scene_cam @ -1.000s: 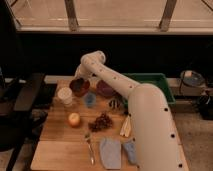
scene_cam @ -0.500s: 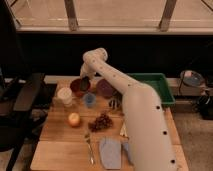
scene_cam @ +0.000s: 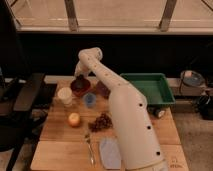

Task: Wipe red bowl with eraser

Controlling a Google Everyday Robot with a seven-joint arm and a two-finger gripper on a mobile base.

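The gripper [scene_cam: 80, 78] is down over the red bowl [scene_cam: 80, 86] at the far left of the wooden table [scene_cam: 55, 132], its dark tip reaching into or just above the bowl's dark inside. Whether it has hold of anything cannot be told; no eraser can be made out, so it is either hidden at the tip or too small and dark to pick out.

The white arm [scene_cam: 120, 105] runs from the bowl up to a rounded elbow and then down across the right half of the table toward the near edge. Compared with half a second ago, the arm has moved only a little, and the tip is still over the bowl.

Just right of the red bowl, partly behind the arm, lies the purple bowl [scene_cam: 102, 89]. In front of the red bowl stands a pale cup [scene_cam: 65, 96], with a small blue cup [scene_cam: 89, 99] to its right. Nearer the camera are an orange fruit [scene_cam: 74, 119], a bunch of dark grapes [scene_cam: 102, 122], a fork [scene_cam: 89, 147] and a grey-blue cloth [scene_cam: 110, 152]. These lie as they did before. A green bin [scene_cam: 147, 87] stands to the right of the arm, beyond the table.
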